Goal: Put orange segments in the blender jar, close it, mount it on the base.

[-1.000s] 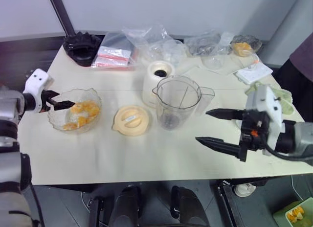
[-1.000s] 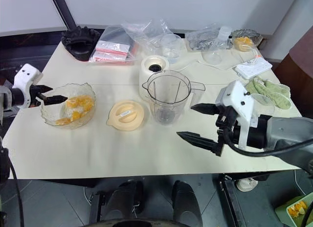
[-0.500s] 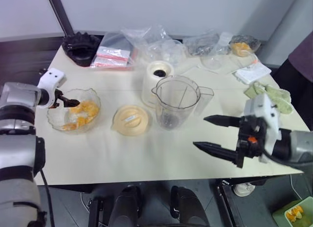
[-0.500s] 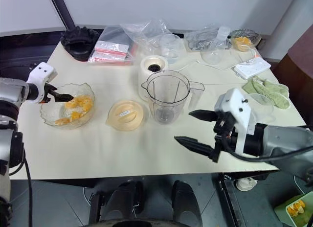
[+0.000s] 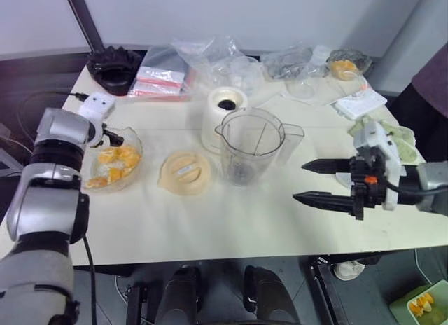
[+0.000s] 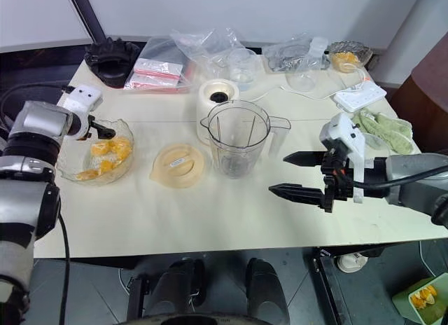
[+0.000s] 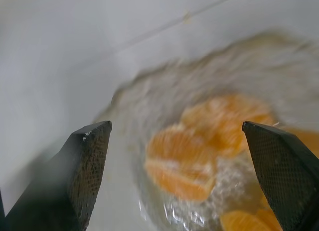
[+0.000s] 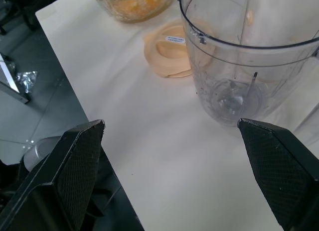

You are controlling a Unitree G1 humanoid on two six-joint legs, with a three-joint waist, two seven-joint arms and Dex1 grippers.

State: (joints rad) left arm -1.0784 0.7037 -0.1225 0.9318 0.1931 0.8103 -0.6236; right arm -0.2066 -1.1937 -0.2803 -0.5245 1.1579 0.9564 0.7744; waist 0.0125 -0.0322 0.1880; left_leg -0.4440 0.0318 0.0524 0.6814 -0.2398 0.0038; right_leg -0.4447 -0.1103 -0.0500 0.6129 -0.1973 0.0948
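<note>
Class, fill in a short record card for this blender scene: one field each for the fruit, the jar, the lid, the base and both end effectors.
fruit: orange segments in a glass bowl
jar: blender jar upright, empty, no lid
lid: peach lid flat on the table, between bowl and jar
base: base behind the jar
left end effector: open, over the bowl's rim
right end effector: open, empty, beside the jar
</note>
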